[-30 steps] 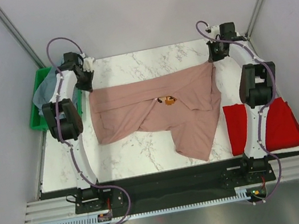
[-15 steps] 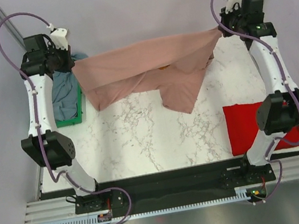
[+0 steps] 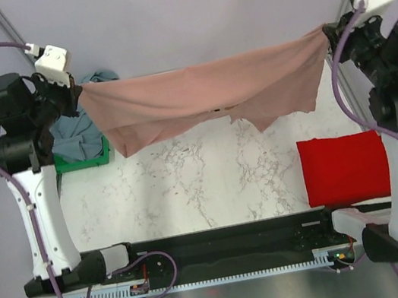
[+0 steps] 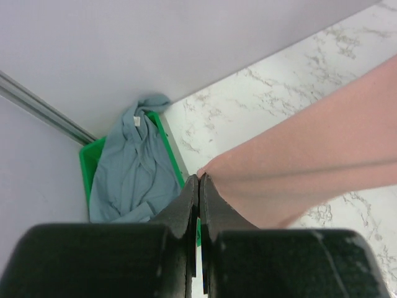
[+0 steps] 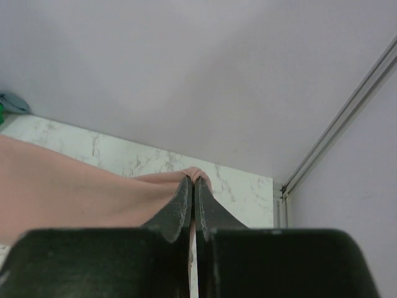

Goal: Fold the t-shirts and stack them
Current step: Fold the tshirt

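The dusty-pink t-shirt (image 3: 204, 90) hangs stretched in the air above the far half of the table, its lower edge uneven. My left gripper (image 3: 79, 91) is shut on its left corner, seen in the left wrist view (image 4: 200, 177) with pink cloth (image 4: 310, 161) running right. My right gripper (image 3: 326, 32) is shut on its right corner, seen in the right wrist view (image 5: 193, 180) with cloth (image 5: 74, 186) running left. The red t-shirt (image 3: 345, 167) lies folded on the table at the right. The grey-blue t-shirt (image 3: 73, 136) lies crumpled in the bin, also in the left wrist view (image 4: 133, 164).
A green plastic bin (image 3: 82, 164) stands at the table's far left, also in the left wrist view (image 4: 90, 161). The white marble table (image 3: 205, 182) lies below the shirt. Grey enclosure walls (image 3: 190, 11) close in the back and sides.
Both arms have lifted the pink t-shirt off the table and higher, moving apart. The shirt went from spread flat to hanging taut between the grippers.
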Controlling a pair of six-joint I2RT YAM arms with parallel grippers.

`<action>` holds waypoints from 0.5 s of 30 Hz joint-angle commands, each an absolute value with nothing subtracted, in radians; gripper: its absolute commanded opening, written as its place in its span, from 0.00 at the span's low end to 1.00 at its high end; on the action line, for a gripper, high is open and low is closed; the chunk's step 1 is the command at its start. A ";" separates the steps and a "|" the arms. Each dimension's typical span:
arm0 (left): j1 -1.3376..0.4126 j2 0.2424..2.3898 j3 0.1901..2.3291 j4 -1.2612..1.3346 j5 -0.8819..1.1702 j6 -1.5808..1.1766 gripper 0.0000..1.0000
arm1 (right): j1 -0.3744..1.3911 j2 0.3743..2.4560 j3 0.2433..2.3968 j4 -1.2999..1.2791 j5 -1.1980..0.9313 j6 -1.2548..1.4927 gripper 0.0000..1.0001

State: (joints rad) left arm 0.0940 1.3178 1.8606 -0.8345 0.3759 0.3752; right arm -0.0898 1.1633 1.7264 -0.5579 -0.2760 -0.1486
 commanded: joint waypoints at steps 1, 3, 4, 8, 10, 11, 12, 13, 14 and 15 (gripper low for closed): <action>0.100 1.195 1.827 -0.819 0.380 0.383 0.02 | -0.097 1.043 1.738 -0.587 -0.262 -0.135 0.00; 0.100 1.123 1.810 -0.827 0.388 0.391 0.02 | -0.097 0.990 1.770 -0.643 -0.264 -0.133 0.00; 0.100 1.105 1.807 -0.828 0.393 0.391 0.02 | -0.097 0.973 1.788 -0.658 -0.264 -0.132 0.00; 0.100 1.042 1.783 -0.838 0.405 0.397 0.02 | -0.097 0.902 1.787 -0.707 -0.256 -0.124 0.00; 0.101 1.038 1.760 -0.838 0.407 0.408 0.02 | -0.097 0.894 1.752 -0.707 -0.256 -0.129 0.00; 0.101 1.045 1.738 -0.838 0.408 0.408 0.02 | -0.097 0.897 1.737 -0.698 -0.255 -0.127 0.00; 0.101 1.054 1.727 -0.838 0.414 0.408 0.02 | -0.097 0.900 1.720 -0.690 -0.255 -0.127 0.00; 0.100 1.075 1.703 -0.835 0.423 0.413 0.02 | -0.097 0.905 1.676 -0.663 -0.259 -0.126 0.00; 0.100 1.092 1.692 -0.831 0.440 0.414 0.02 | -0.097 0.911 1.649 -0.641 -0.270 -0.127 0.00; 0.100 1.126 1.680 -0.824 0.451 0.416 0.02 | -0.097 0.916 1.588 -0.618 -0.270 -0.124 0.00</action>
